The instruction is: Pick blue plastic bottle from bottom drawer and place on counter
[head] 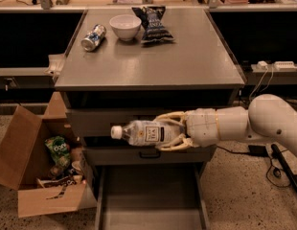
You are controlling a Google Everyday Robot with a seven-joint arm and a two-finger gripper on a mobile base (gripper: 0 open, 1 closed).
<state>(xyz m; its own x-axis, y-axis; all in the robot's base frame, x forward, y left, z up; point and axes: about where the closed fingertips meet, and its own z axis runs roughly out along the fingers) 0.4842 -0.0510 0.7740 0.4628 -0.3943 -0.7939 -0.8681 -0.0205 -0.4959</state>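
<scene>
A grey worktop (187, 56) capped a drawer cabinet. A metal can (93, 37), a white bowl (125, 27) and a dark snack bag (152, 23) sat along its far edge, and the near half was bare. The bottom drawer (148, 200) stood open with nothing visible on its floor.

The claw (164, 132) gripped the blue plastic bottle (148, 132) around its body. The bottle lay horizontal in front of the upper drawer fronts, above the open drawer and below the worktop.

Step in hand, as judged: transfer to the worktop, with the pick complete. The next move called for raising the bottle above the front rim, advancing over the bare near area, then lowering and releasing. Laid on its side, the bottle could roll.

The bottle was clear and faintly bluish, with a white cap and a pale label bearing a dark square.
</scene>
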